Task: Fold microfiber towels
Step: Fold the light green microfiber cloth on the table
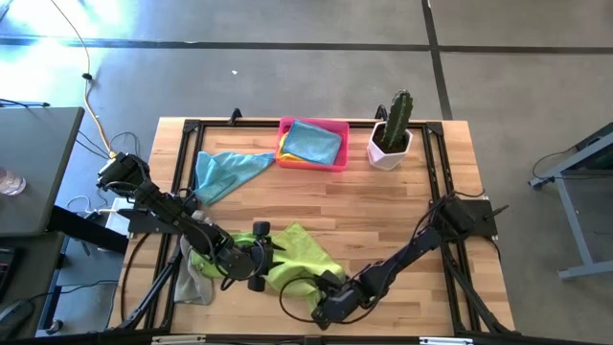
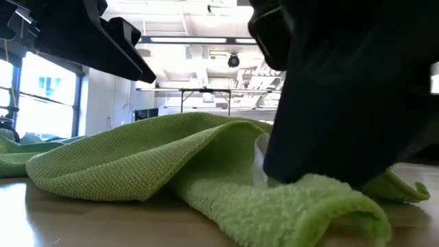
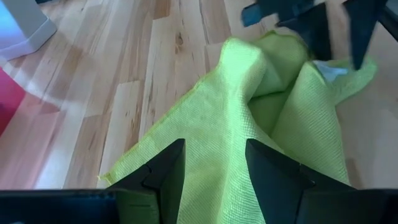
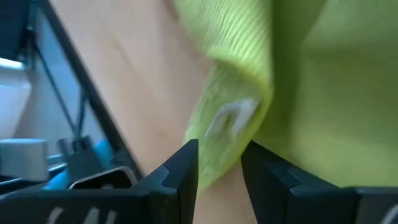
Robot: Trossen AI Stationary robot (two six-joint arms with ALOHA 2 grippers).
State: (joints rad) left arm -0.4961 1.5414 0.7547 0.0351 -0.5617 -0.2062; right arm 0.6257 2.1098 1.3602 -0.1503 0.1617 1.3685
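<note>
The lime green towel (image 1: 297, 254) lies crumpled on the wooden worktop (image 1: 383, 206), near its front edge. The left hand (image 3: 214, 177) is at the towel's left end, its fingers part open above the cloth. The right hand (image 4: 219, 171) is at the towel's front right corner and has its fingers still part open around a fold of it beside the white label (image 4: 231, 117).
</note>
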